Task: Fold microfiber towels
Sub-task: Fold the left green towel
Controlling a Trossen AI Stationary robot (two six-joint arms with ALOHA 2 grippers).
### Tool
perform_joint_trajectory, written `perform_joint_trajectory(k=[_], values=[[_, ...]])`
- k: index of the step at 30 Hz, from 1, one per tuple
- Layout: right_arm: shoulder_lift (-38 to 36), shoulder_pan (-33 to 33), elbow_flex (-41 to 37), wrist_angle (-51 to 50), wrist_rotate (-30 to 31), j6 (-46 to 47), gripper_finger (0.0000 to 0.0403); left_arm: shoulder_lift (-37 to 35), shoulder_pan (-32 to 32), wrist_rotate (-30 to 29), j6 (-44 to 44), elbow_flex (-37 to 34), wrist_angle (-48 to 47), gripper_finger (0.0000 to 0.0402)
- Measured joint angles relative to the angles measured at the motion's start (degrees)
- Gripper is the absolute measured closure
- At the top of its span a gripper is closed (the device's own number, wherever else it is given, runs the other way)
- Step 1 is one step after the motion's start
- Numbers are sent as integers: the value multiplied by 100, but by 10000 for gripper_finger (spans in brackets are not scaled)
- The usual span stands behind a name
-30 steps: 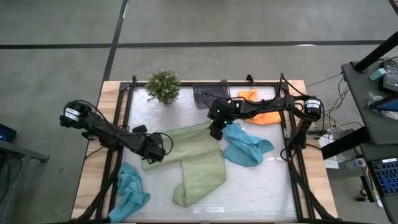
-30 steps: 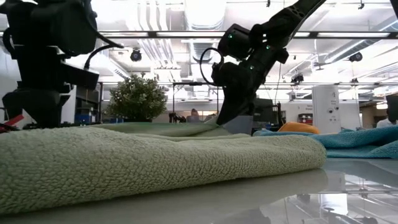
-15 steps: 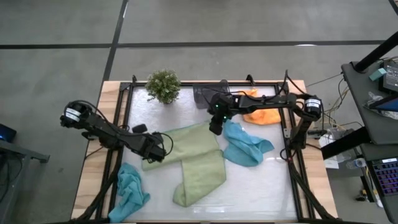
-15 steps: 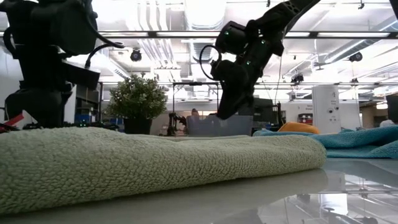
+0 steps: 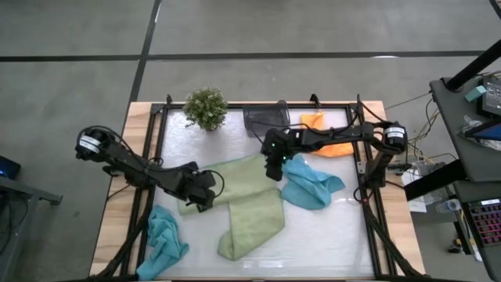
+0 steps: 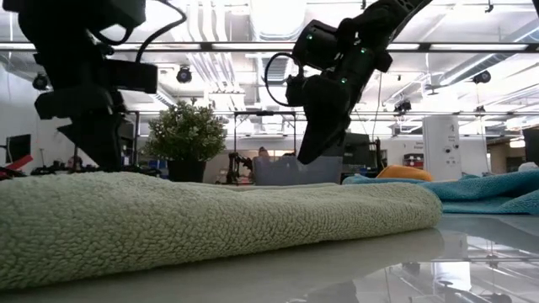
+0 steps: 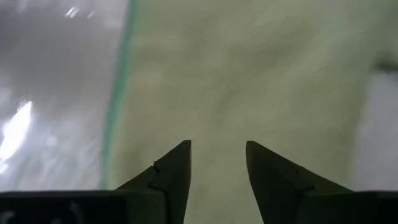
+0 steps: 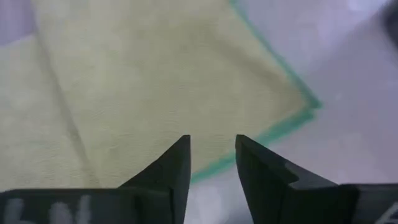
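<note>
- Left gripper is over the left end of the light green towel in the middle of the table. From my left wrist cam the fingers are apart w/ nothing between them, just green cloth below.
- Right gripper hangs above that towel's far right corner. Fingers parted there too, nothing pinched, and I can see the teal-edged corner under it.
- Towel itself lies flat-ish, bent into an L shape.
- Other cloths: teal towel just right of the green one, another teal towel bunched at the near left corner, orange towel at the far right.
- Potted plant and grey bin at the far edge.
</note>
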Motion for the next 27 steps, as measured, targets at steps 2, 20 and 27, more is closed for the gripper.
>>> perform_joint_trajectory(k=[2,20,27], values=[[3,100,-167,478,2,78,306,22,-6,-4,245,-72,396,266],[1510,107,-94,2666,739,382,394,34,46,-579,-493,-1283,1494,398],[1830,-47,545,2187,745,177,394,48,147,-968,-506,-1302,1333,400]])
